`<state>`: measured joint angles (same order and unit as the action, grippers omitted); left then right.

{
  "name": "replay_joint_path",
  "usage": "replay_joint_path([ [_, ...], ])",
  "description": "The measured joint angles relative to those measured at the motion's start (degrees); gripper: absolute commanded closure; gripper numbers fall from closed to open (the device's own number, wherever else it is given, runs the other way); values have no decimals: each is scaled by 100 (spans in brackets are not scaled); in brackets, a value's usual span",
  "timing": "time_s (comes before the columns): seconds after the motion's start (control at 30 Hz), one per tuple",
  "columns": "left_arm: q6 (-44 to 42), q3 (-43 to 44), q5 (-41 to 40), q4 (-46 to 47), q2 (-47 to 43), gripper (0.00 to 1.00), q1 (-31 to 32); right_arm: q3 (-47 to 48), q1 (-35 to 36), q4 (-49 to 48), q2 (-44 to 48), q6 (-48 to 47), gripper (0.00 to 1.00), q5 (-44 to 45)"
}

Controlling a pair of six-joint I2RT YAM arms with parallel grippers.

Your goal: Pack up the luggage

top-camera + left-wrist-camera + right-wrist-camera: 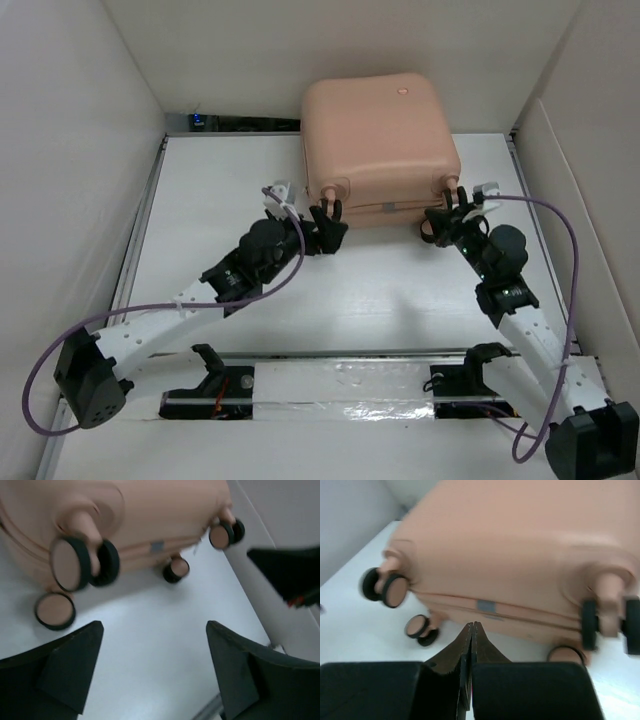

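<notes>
Right pincer: closed on nothing, tips aimed at the seam on the luggage's wheel end.
Left pincer: open and empty, just short of a wheel pair.
Luggage: shut, lying flat at the far side of the desk, wheels toward the arms.
Risk: a push on the smooth shell or wheels may slide the case toward the back wall instead of opening it. Closed tips may also skid off the seam.
</notes>
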<state>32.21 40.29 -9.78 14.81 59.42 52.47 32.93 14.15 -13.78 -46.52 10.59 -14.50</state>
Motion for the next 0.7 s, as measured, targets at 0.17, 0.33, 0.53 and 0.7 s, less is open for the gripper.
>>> replay_joint_path([
  [0.17, -28, 966, -398, -542, 321, 1, -455, -1300, -745, -649, 37, 334, 64, 463],
  [0.33, -162, 1401, -400, -1045, 1032, 1, -570, -1751, -1478, -1165, -951, 450, 45, 505],
  [0.53, -282, 1757, -343, -1386, 1945, 1, -841, -1609, -2280, -2559, -2280, 656, 44, -214],
  [0.7, -396, 2079, -225, -1375, 2417, 1, -1008, -1587, -2616, -3082, -2577, 769, 38, -595],
])
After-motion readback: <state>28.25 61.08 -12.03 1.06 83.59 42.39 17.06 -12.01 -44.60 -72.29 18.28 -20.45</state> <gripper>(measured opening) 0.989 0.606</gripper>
